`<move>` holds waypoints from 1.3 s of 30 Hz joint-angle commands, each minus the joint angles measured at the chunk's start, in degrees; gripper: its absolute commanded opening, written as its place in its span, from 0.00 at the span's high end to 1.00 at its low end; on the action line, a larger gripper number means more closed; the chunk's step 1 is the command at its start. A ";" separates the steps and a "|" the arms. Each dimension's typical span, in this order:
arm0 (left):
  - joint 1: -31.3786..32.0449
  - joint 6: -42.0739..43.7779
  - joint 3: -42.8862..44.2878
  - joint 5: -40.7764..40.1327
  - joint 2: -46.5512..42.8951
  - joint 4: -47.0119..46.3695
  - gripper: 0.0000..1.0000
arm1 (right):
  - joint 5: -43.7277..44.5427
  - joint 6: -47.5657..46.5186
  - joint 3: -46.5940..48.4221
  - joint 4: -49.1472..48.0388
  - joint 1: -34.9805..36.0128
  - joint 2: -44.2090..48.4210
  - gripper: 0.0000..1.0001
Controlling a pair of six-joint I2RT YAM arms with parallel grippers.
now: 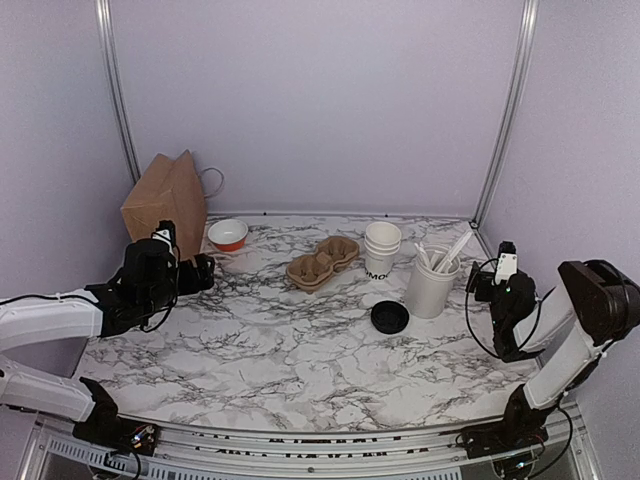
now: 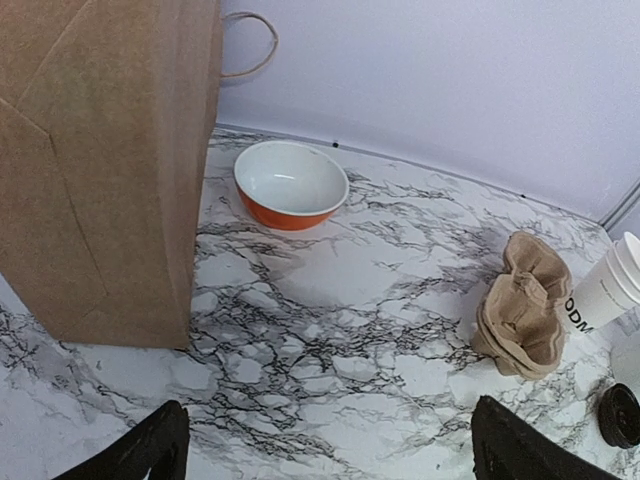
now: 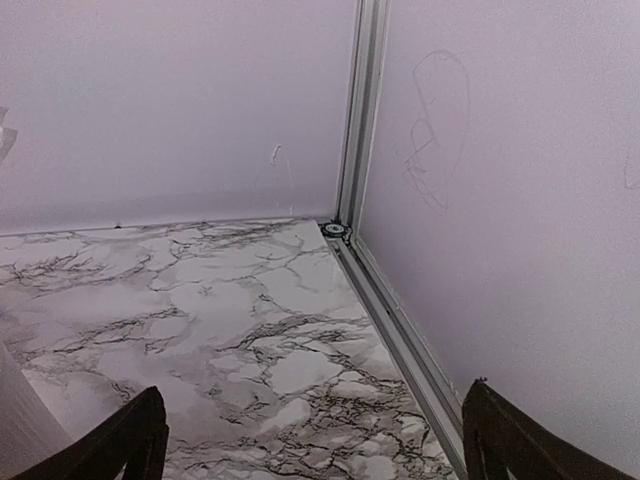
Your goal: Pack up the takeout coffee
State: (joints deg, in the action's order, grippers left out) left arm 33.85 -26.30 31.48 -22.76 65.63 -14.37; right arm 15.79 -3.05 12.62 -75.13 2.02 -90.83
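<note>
Closest up, the left claw (image 2: 330, 455) has both black fingertips (image 2: 150, 450) spread wide with nothing between them, just bare marble counter (image 2: 330, 350). Same deal with the right claw (image 3: 310, 440): released, empty, facing the back right corner.

From the top view, the left claw (image 1: 197, 272) hangs right by the foot of the brown paper bag (image 1: 165, 205), with the orange bowl (image 1: 228, 235) just behind it. The lettered white cup (image 1: 380, 268) sits mid-counter at the back, bottom of a nested stack of cups (image 1: 382, 238). It's well apart from the left claw, with the cardboard cup carrier (image 1: 322, 262) between them.

The black lid (image 1: 389, 317) lies flat in front of the cup, near it but not touching. The right claw (image 1: 503, 262) is over at the right edge, and the tall white utensil holder (image 1: 432, 285) stands between it and the cup.
</note>
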 commanded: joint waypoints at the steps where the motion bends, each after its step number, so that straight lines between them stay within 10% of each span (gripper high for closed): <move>1: -0.20 1.33 3.45 6.19 1.25 -1.80 0.01 | 0.61 -0.09 1.48 0.41 0.44 0.74 0.00; 19: -0.10 2.16 5.12 12.13 -0.10 -1.44 0.01 | 0.84 -0.49 1.35 -0.35 0.53 1.21 0.00; 39: 6.76 1.19 21.50 13.06 12.21 11.50 0.01 | 16.98 12.08 23.83 68.13 14.68 36.23 0.00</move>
State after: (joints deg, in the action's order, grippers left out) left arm 39.53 -24.03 46.92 -10.59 72.86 -9.69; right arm 25.71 5.45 32.49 -21.85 10.79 -59.05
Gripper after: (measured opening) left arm 0.993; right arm 0.998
